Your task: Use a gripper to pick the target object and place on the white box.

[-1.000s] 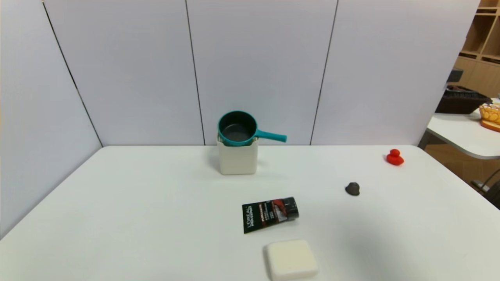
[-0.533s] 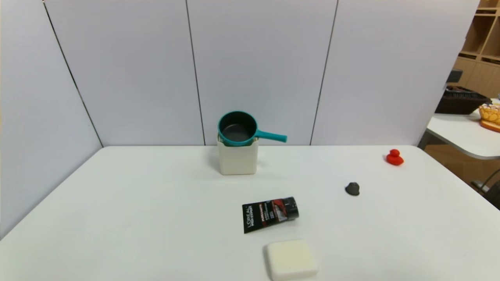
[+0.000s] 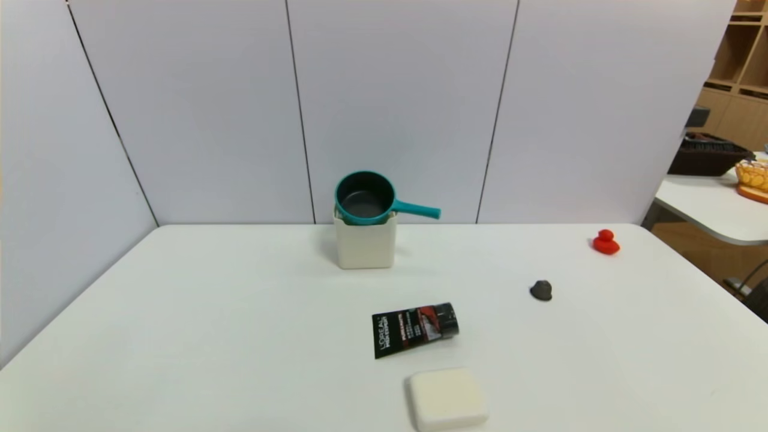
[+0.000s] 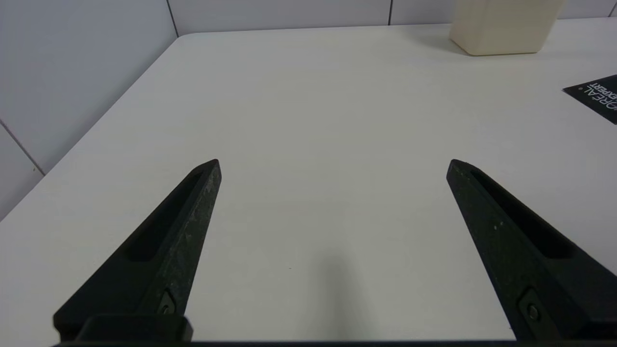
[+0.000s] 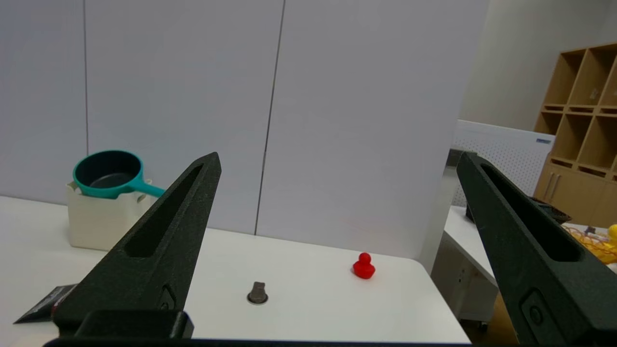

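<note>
Hovering over the near left part of the white table (image 3: pixel 240 312), left gripper (image 4: pixel 333 166): jaws spread, nothing between them. Next rightward, far side, by the wall panels (image 3: pixel 396 108): teal saucepan (image 3: pixel 365 204) seated on the rim of the upright white box (image 3: pixel 366 246), handle pointing right. Nearer, black L'Oreal tube (image 3: pixel 414 330) lying flat, cap to the right; cream square pad (image 3: pixel 449 399) nearer still. Farther right, small dark knob-like piece (image 3: pixel 542 290), then red duck-like figure (image 3: pixel 606 242) near the far right corner. Right gripper (image 5: pixel 339 159), raised on the right side: jaws spread wide, empty, apart from the saucepan.
</note>
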You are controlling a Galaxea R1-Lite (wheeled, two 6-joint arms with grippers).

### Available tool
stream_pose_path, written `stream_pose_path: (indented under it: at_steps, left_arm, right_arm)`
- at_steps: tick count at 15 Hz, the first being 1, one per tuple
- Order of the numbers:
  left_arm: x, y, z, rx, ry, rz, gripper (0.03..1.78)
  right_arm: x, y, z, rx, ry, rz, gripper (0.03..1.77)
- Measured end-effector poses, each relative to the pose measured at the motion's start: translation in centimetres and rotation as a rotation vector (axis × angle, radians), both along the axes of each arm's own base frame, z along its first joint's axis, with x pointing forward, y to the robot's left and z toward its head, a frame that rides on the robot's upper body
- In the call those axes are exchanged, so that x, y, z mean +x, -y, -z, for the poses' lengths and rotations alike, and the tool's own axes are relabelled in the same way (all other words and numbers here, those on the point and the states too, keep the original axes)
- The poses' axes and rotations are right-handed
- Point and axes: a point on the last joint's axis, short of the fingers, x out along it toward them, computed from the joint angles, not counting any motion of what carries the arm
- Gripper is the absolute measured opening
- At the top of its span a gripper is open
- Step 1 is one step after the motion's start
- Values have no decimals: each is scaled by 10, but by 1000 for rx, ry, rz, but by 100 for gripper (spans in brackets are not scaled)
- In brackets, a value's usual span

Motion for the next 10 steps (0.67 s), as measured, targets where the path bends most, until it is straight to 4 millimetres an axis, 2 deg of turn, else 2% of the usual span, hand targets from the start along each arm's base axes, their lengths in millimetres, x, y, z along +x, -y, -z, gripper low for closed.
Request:
stream_pose_path:
  at_steps: [3,5,8,10]
  left_arm:
    - [0,0,0,0,0,0,169]
    - [0,0,0,0,0,0,169]
    - [0,0,0,0,0,0,169]
    - [0,0,0,0,0,0,169]
  right_arm:
    - [-5,0,37,-5,18,-10,169]
    - [0,0,62,-11,-22,-3,169]
    - [14,1,103,-18,-180,-3,169]
    - [17,1,119,-21,-300,18,169]
